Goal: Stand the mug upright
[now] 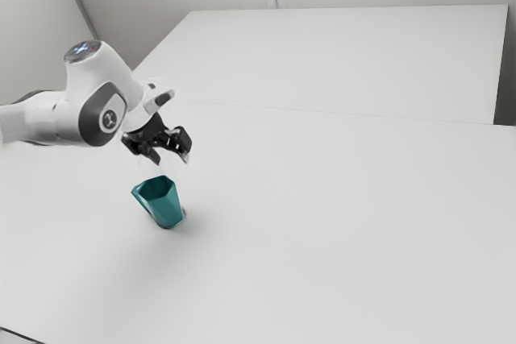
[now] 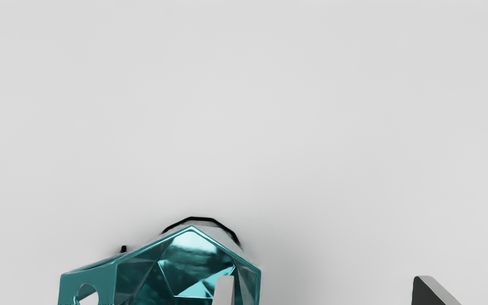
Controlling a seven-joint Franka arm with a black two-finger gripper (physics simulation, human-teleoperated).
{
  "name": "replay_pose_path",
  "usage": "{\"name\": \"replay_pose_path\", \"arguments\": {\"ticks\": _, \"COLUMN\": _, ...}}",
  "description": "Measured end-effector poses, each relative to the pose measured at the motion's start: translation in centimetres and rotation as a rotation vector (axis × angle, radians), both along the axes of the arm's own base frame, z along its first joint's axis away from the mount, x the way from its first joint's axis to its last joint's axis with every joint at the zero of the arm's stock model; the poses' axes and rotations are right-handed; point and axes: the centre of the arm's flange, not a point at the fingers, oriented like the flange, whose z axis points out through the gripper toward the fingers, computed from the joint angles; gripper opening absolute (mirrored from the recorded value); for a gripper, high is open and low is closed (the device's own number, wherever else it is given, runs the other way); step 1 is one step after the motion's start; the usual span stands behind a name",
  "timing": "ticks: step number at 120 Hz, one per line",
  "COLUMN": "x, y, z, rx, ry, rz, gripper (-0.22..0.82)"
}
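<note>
Hovering spread open, the pincer (image 1: 171, 158) hangs above the mouth-up teal mug (image 1: 167, 205).

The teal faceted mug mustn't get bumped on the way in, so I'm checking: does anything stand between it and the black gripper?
Nothing visible does. In the exterior view, the open gripper hangs above the mug, with a gap between them.

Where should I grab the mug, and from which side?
I'd come from above and pinch the wall opposite the handle, one finger inside: the mug's open mouth faces the gripper, and its flat facets should seat the fingers well.
</note>
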Motion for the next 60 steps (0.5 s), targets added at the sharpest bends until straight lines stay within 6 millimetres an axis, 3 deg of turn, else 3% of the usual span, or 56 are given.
{"name": "replay_pose_path", "arguments": {"ticks": 37, "x": 3.7, "y": -0.8, "z": 9.4, "rx": -0.003, "ry": 0.072, "rz": -0.041, "gripper": 0.55}}
{"name": "replay_pose_path", "arguments": {"ticks": 60, "x": 4.3, "y": -0.8, "z": 15.4, "rx": 0.016, "ry": 0.09, "rz": -0.084, "gripper": 0.57}}
